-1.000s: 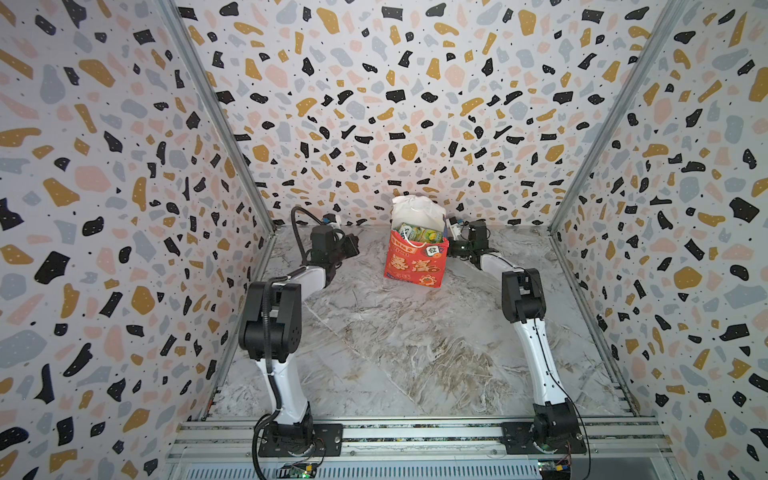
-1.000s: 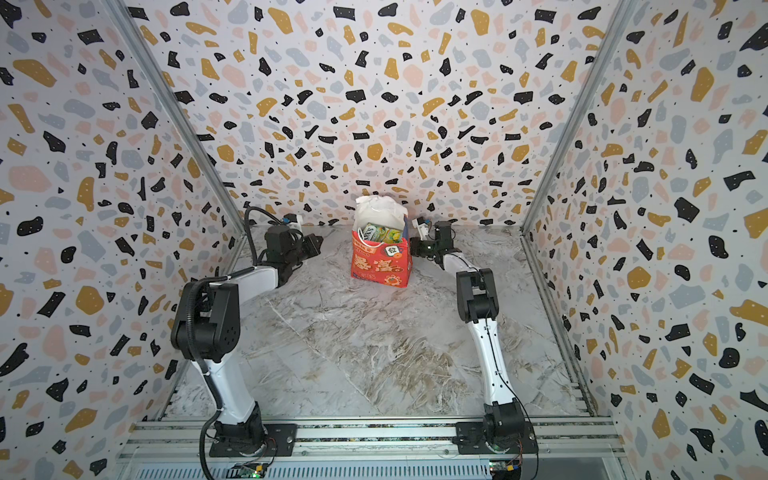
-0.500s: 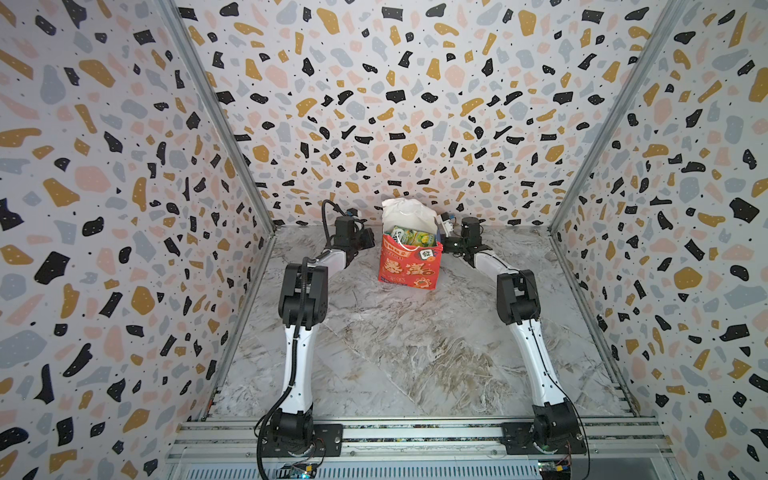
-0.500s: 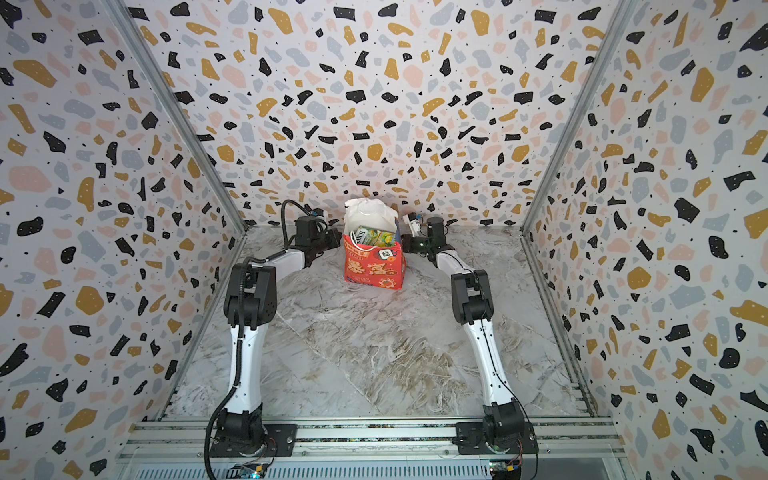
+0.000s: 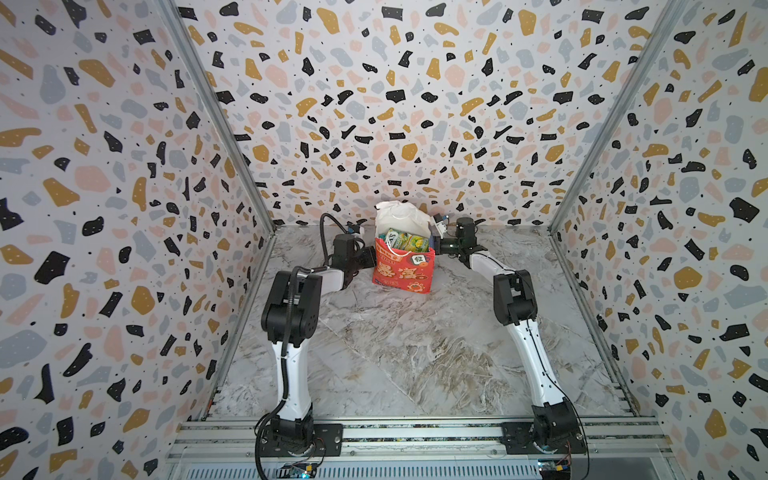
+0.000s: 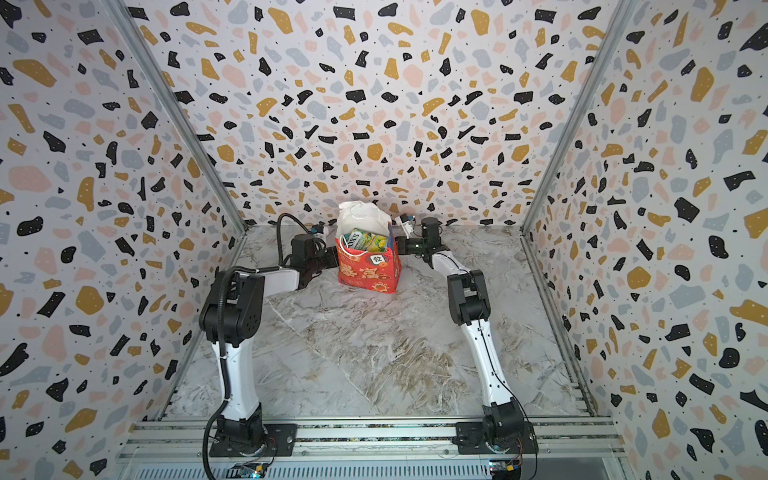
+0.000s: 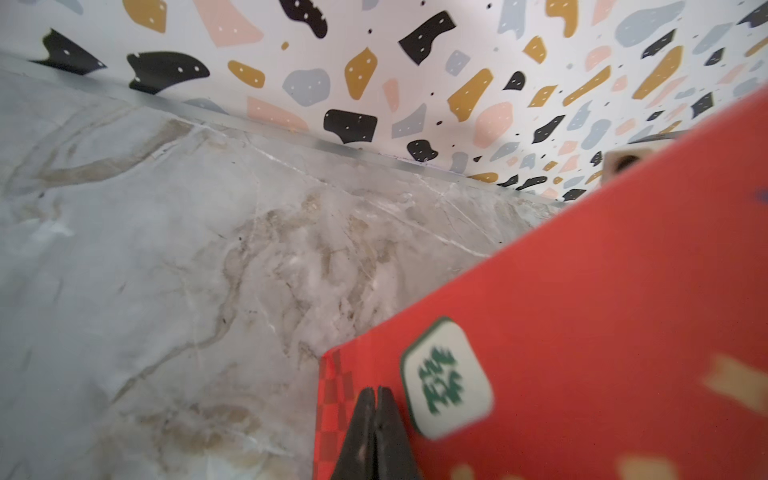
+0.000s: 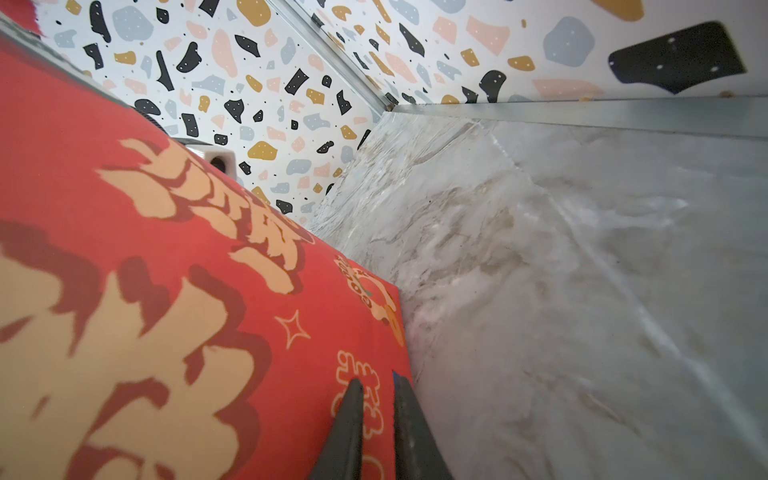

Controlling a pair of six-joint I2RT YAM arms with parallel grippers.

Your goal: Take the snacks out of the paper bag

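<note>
Bimanual cell, near to far. Bare marbled table in the foreground; both arms reach to its far end and flank the paper bag, which stands upright near the back wall. Left gripper, clenched with jaws pressed together, lies against the bag's red face near a corner. Right gripper, jaws a narrow gap apart, lies along the opposite face's edge; whether it pinches the paper cannot be told. The snacks, green-yellow packets uppermost, sit inside the bag's open mouth.
</note>
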